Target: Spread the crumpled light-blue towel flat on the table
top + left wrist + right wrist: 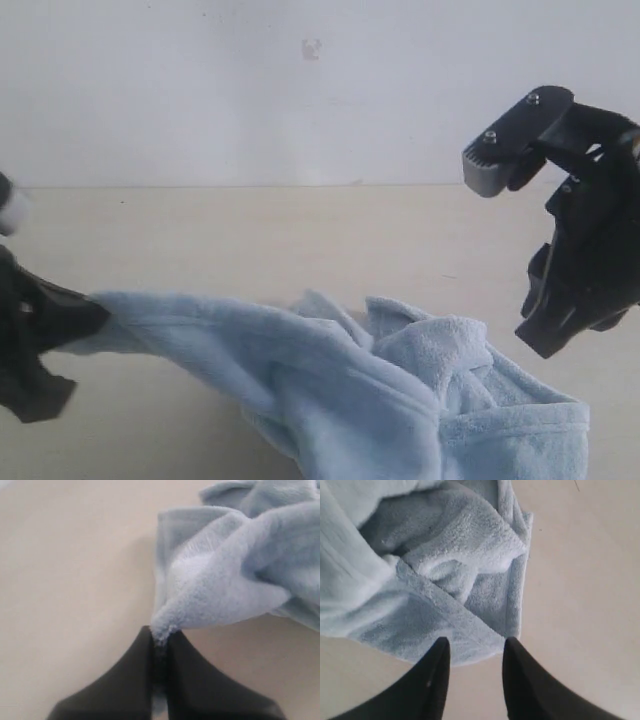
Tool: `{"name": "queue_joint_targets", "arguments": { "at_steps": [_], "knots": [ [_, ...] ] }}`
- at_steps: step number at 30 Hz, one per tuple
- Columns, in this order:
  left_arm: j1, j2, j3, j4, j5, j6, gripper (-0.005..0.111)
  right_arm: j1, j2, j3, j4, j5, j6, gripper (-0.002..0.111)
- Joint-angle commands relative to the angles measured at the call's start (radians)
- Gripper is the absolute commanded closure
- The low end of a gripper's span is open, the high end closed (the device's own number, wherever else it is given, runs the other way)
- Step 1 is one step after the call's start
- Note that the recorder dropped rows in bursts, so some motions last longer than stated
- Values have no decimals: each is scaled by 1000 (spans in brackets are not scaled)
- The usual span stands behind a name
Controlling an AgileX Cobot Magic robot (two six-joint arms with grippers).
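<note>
The setting was a robotics lab bench. A wide, pale wood-look table (300, 230) filled the view. Directly behind the table stood a plain grey-white wall (150, 90). A black robot arm (585, 250) hung above the table's right end.

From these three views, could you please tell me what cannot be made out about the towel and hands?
- Towel: near part cut off by the exterior view's bottom edge; inner layers buried under folds.
- Left hand: mostly beyond the exterior view's left edge.
- Right hand: partly cut off by that view's right edge.
</note>
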Motion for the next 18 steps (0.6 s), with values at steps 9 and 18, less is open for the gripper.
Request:
{"name": "queue_joint_targets", "arguments": {
  "at_steps": [9,18],
  "knots": [
    [16,-345,-105,603,517,-497,103,0,-5,198,-113,-202,-14,74],
    [16,-348,-105,652,558,-520,103,0,59,208,-98,-373,42,44]
  ]
}}
